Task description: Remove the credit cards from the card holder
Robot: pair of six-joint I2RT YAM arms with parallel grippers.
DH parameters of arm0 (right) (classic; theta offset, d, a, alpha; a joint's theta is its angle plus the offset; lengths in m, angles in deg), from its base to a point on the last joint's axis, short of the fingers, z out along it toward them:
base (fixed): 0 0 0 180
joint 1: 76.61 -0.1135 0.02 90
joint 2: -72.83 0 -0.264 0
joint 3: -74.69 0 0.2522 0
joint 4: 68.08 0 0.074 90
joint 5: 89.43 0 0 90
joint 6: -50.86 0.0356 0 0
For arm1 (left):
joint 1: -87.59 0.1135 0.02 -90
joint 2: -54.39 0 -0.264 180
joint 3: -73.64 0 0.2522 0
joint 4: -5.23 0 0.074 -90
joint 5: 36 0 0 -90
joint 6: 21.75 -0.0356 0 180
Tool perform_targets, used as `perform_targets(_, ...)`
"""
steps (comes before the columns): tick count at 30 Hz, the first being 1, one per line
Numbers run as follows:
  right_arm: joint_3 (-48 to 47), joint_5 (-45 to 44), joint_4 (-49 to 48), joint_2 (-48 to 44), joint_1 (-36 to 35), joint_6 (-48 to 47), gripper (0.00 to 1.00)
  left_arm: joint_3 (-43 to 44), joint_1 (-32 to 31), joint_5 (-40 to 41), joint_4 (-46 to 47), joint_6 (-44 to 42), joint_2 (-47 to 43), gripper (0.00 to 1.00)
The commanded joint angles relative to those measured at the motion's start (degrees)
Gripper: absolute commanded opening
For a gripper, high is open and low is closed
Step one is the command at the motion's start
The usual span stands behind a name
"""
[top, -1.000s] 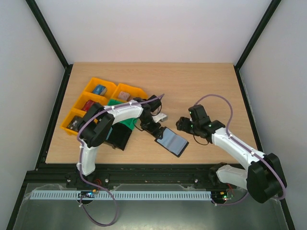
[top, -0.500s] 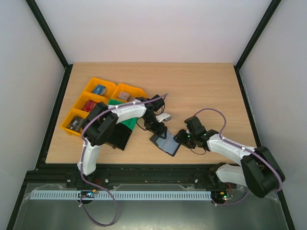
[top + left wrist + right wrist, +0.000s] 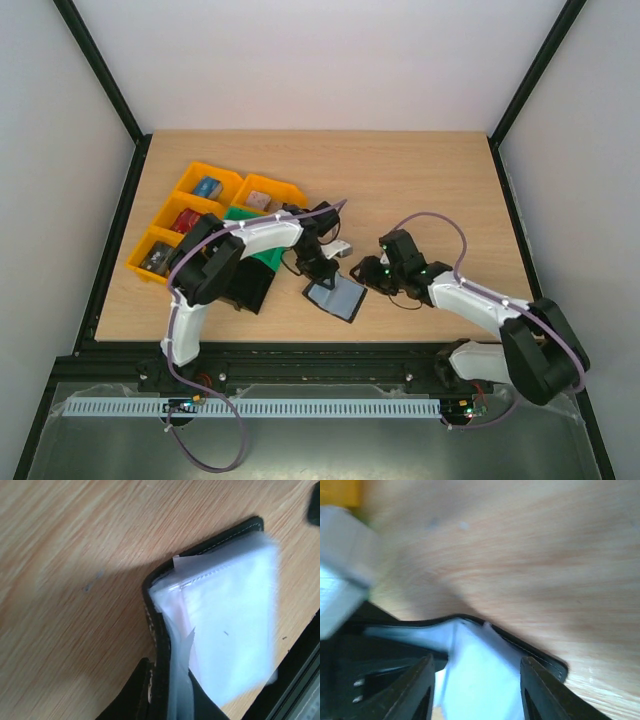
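The card holder [image 3: 337, 299] lies open on the wood near the front edge, black cover down and pale blue clear pockets up. My left gripper [image 3: 321, 277] is shut on its far left edge; in the left wrist view the two dark fingers [image 3: 131, 696] pinch the black cover and a clear sleeve [image 3: 225, 630] together. From the right, my right gripper [image 3: 363, 272] reaches over the holder's right side. Its jaws stand open astride the blue pocket sheets [image 3: 485, 675], with neither finger [image 3: 415, 690] touching them. No credit cards show; any in the sleeves are hidden.
Yellow bins [image 3: 160, 240] with small coloured blocks sit at the left, a green piece [image 3: 262, 257] beside them. A black bin [image 3: 246, 289] stands under the left arm. The small white thing just behind the left gripper is part of that gripper. The table's front edge runs close below the holder.
The left gripper has shut on the holder's edge and the holder has shifted left. The right gripper has moved left, over the holder.
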Motion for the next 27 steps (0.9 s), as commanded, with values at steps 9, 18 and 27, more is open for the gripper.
perform_targets(9,-13.6,9.2,-5.2,-18.0,3.7,-19.4,0.76,15.1,12.2,3.4,-14.2,-9.8,-20.7,0.02)
perform_targets(18,-20.0,29.2,-26.1,-11.6,3.7,-15.0,0.99,30.8,11.2,-0.5,-21.8,-18.4,-35.0,0.02)
perform_targets(27,-25.0,31.9,-26.1,-10.5,0.4,-19.2,0.99,33.2,9.8,-2.6,-20.8,-19.6,-39.2,0.02)
